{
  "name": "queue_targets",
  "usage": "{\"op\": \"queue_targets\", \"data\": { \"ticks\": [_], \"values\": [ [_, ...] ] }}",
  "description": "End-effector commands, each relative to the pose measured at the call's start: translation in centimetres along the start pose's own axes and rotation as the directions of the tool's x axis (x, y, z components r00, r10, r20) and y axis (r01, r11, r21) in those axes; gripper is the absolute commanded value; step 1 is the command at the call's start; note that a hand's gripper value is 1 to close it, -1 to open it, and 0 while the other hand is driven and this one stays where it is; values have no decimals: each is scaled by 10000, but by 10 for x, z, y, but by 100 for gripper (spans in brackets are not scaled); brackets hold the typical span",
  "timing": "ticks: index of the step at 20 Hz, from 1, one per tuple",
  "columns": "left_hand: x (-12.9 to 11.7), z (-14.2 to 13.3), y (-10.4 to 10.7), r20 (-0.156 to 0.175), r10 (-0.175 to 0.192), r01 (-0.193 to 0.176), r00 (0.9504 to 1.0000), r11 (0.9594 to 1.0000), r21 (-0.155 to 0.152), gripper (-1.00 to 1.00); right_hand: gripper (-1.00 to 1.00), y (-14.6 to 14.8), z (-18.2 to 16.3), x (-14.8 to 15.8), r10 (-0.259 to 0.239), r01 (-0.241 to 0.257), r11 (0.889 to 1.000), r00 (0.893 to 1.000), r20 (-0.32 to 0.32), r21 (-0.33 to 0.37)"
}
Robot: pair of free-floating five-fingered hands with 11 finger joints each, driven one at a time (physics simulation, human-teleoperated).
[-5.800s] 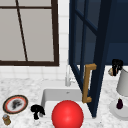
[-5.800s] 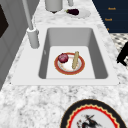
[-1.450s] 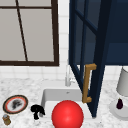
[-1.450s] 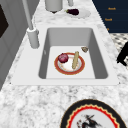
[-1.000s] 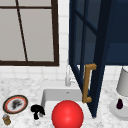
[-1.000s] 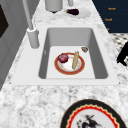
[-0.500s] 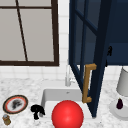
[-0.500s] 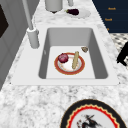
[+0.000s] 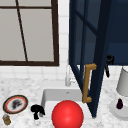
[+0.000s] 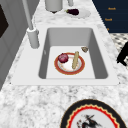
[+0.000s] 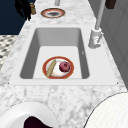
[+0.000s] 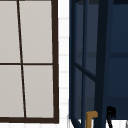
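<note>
The navy cabinet door [image 9: 100, 62] with a wooden handle [image 9: 88, 82] stands swung out over the sink [image 9: 50, 96]. My right hand [image 9: 109, 61] hangs at the door's far edge, a finger pointing straight down, and holds nothing; the upper view has the same hand [image 12: 110, 112] low by the door. My left hand [image 9: 37, 110] floats off the sink's front left corner with its fingers drooping loosely. From the right side this left hand [image 11: 23, 8] is beside a small jar [image 11: 32, 9]. In the basin, a red-rimmed plate [image 10: 56, 66] carries a red onion [image 10: 63, 58] and a bread stick [image 10: 75, 60].
A red ball [image 9: 67, 115] shows in front of the sink. A patterned plate [image 9: 15, 103] and the jar [image 9: 6, 119] lie on the left counter. On the right are a white canister [image 9: 123, 81] and an eggplant [image 9: 120, 103] on a white dish. The faucet [image 10: 32, 37] rises behind the basin.
Since 5.8 s ago my right hand has shifted left and up to the door's edge. It has moved lower along the edge over the last second and a half.
</note>
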Motion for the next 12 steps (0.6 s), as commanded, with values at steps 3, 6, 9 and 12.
{"op": "queue_targets", "data": {
  "ticks": [3,6,9,12],
  "values": [
    [0,0,0,0,0,0,10000,10000,0,0,-100,55,1,1,396,-398,9992,9989,-238,-54],
    [0,0,0,0,0,0,10000,10000,0,0,-100,78,0,-5,230,-229,9996,9997,-115,143],
    [0,0,0,0,0,0,10000,10000,0,0,-100,99,4,-8,263,-263,9997,9996,37,13],
    [0,0,0,0,0,0,10000,10000,0,0,-100,128,5,-15,369,-371,9993,9979,528,14]
  ]
}}
